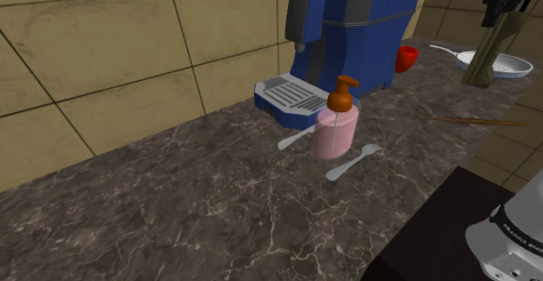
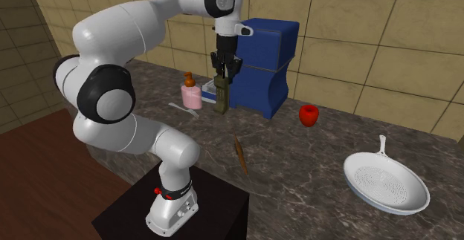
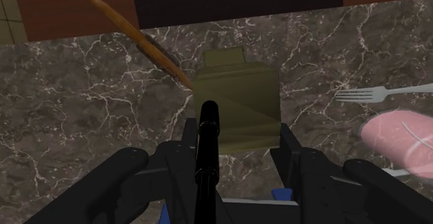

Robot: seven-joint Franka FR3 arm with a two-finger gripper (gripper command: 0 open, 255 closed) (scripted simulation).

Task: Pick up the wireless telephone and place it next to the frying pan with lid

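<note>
- Shoulder view: a dark counter (image 1: 174,210) of white-veined marble runs under a wall of large tan tiles (image 1: 104,44). A boxy blue coffee machine (image 1: 357,27) stands on it, its ribbed grey drip tray jutting forward.
- Just in front of the tray is a clear soap dispenser (image 1: 335,131) with an orange pump and pink liquid inside. A pale spoon (image 1: 296,138) and a fork (image 1: 352,162) lie on either side of it.
- Farther along sit a small red cup (image 1: 406,58), a thin wooden stick (image 1: 474,121) and a shallow, round white frying pan (image 1: 500,64) with a speckled inside and a long handle.
- An olive wireless telephone (image 1: 481,62) hangs below the black gripper (image 1: 500,23) and partly hides the pan.
- Second exterior view: the jaws are clamped on the telephone's upper end. The slab-shaped handset hangs upright before the coffee machine, between dispenser and cup, well apart from the pan at this view's right. The arm rises from a black box stand (image 2: 119,220).
- Wrist view: the handset's flat olive faces and stubby black antenna sit gripped between the jaws. The stick, fork and dispenser lie beyond on the marble.
</note>
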